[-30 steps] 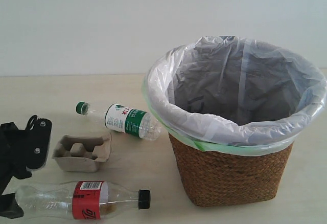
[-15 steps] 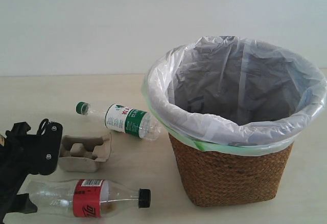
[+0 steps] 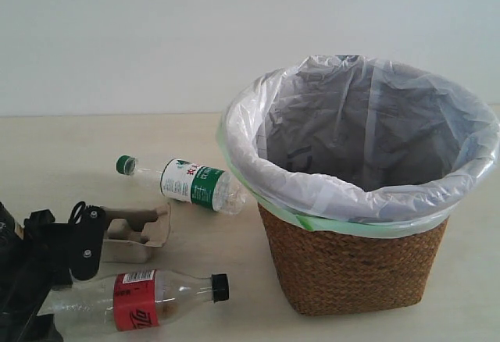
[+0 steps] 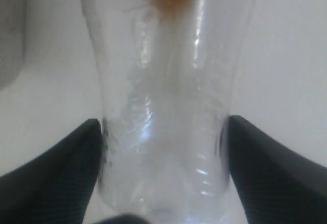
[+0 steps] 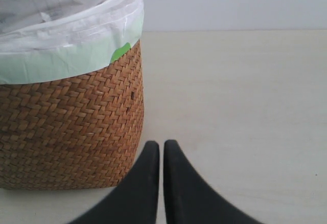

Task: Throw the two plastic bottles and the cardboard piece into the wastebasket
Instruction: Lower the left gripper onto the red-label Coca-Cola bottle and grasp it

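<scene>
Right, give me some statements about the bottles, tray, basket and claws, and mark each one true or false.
1. The red-label bottle and the green-cap bottle are outside the basket. True.
2. The green-cap bottle stands upright. False: it lies on its side on the table.
3. The left claw has a finger on each side of the red-label bottle. True.
4. The right claw is wide open. False: its fingers are together, beside the basket.
5. The tray is in the basket. False: it sits on the table between the two bottles.
</scene>
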`<state>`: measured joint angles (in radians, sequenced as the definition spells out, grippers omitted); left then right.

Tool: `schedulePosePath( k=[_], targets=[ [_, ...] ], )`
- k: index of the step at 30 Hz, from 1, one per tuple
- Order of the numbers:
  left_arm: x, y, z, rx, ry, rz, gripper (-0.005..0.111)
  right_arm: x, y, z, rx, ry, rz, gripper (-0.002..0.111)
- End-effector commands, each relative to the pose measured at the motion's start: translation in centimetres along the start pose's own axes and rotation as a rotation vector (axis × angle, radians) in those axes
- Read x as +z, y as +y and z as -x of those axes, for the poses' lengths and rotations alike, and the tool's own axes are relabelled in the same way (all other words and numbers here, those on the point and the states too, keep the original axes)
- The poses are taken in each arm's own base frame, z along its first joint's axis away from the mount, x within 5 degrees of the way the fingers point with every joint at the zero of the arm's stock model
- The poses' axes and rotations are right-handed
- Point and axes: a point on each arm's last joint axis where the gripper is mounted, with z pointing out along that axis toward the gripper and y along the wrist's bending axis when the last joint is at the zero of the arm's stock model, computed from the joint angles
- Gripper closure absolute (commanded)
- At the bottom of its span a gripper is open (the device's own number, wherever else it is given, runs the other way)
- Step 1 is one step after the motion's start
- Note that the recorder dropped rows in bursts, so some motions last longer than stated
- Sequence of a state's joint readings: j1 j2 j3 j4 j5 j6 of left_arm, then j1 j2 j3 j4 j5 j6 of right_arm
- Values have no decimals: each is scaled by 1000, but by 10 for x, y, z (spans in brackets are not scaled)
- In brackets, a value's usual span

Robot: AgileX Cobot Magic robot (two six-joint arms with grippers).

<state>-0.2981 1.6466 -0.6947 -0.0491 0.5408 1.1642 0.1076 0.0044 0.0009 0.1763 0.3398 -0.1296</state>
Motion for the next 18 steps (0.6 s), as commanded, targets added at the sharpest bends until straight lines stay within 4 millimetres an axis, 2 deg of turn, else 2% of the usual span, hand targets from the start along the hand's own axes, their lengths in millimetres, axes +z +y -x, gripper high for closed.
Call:
schedulePosePath(
  k=[1, 6, 9, 12, 16, 17, 18],
  targets=[
    [5, -3, 1, -27, -1, -30, 44, 0, 0, 1, -8, -11, -7, 108],
    [14, -4, 1, -41, 9, -65, 45, 0, 0, 1, -8, -11, -7, 108],
    [16, -5, 1, -41, 15, -79, 50, 0, 0, 1, -8, -11, -7, 108],
    [15, -9, -1, -40, 36, -129, 67, 0, 0, 1, -8, -11, -7, 108],
    [13, -10, -1, -70, 48, -153, 98, 0, 0, 1, -8, -11, -7, 108],
    [13, -11, -1, -83, 51, -157, 103, 0, 0, 1, -8, -11, -7, 108],
    [12, -11, -1, -101, 54, -165, 103, 0, 0, 1, -8, -11, -7, 108]
  ],
)
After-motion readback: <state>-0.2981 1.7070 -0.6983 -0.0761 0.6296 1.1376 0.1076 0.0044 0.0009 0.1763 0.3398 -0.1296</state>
